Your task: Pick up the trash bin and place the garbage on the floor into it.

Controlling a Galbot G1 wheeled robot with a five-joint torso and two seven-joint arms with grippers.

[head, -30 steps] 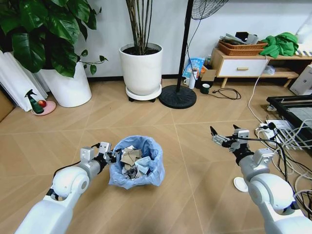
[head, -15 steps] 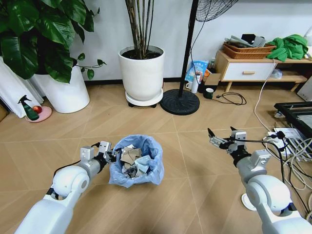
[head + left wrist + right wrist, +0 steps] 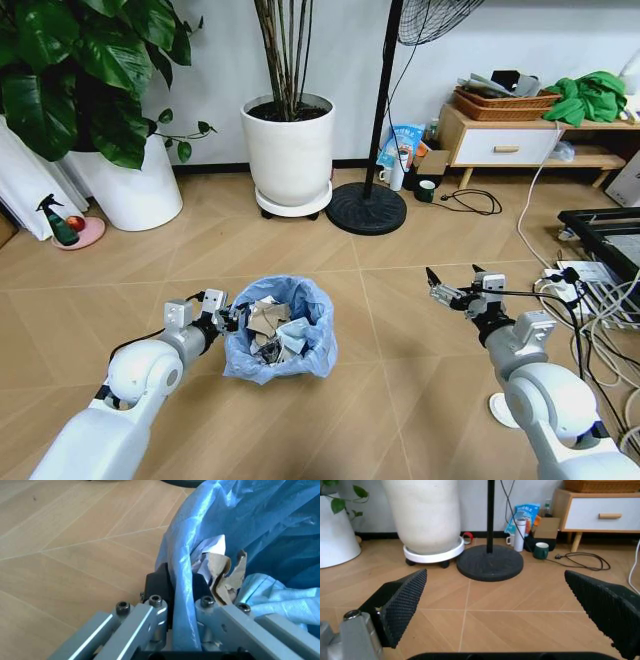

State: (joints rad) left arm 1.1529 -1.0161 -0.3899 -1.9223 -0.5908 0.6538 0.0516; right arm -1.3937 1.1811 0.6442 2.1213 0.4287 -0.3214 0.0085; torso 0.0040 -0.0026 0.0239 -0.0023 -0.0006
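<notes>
The trash bin [image 3: 280,335], a small round bin lined with a crinkly light-blue bag, is held up off the chevron floor [image 3: 380,250] low and left of centre. It holds crumpled paper and brown scraps of garbage [image 3: 268,322]. My left gripper [image 3: 228,319] is shut on its near-left rim. In the left wrist view the black pads [image 3: 159,585] clamp the bag-covered rim [image 3: 181,573], with paper wads [image 3: 220,568] just inside. My right gripper [image 3: 452,285] hovers open and empty over bare floor to the right; its ribbed pads [image 3: 406,599] stand wide apart. A white disc [image 3: 499,409] lies by the right forearm.
Two big white plant pots [image 3: 288,150] [image 3: 128,185] stand at the back, with a fan's black base [image 3: 366,209] beside them. A spray bottle [image 3: 56,222] sits far left. Cables and a power strip [image 3: 590,285] crowd the right edge near a wooden cabinet [image 3: 510,140].
The whole picture has shifted slightly, so the camera has moved. Both arms keep their pose: the left stays clamped on the bin rim, the right stays open.
</notes>
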